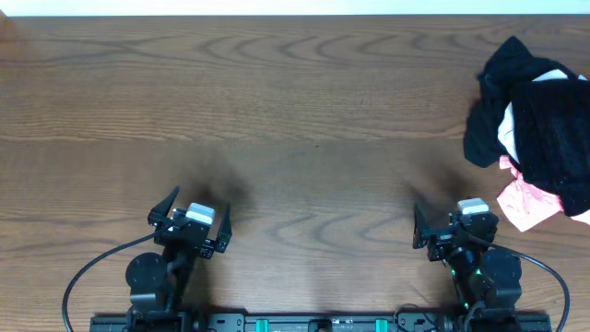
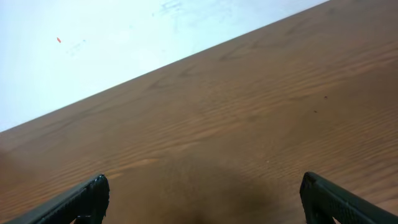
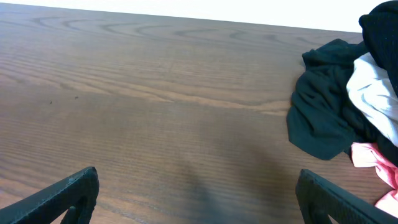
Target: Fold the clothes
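Overhead, we see both arms parked at the near edge of the table point(image 1: 295, 111). Our left gripper point(image 1: 191, 219) has its jaws spread wide with nothing between them. From its wrist camera only bare wood grain lies ahead of the two black fingertips, with no cloth anywhere in reach. Our right gripper point(image 1: 458, 223) is likewise wide open and empty, its fingers framing bare table just in front of it. Moving outward from that right gripper, the pile of clothes point(image 1: 539, 120) lies ahead of it and off to its right, well apart from the fingers and far across the table from the left gripper. It is a loose heap: a black garment point(image 3: 323, 118) is crumpled over most of it, a white piece point(image 3: 373, 99) shows through the middle, and a pink piece point(image 1: 527, 201) pokes out at the edge nearest the right gripper. How many items are in the heap we cannot tell, since they overlap and part of the pile runs out of the picture. We judge the task to be at its very beginning: nothing is spread flat, nothing is folded, and no garment is in either gripper. Everything is left to do, namely pulling one item free of the heap, laying it flat on the open wood in front of the grippers, folding it, and repeating for the rest.
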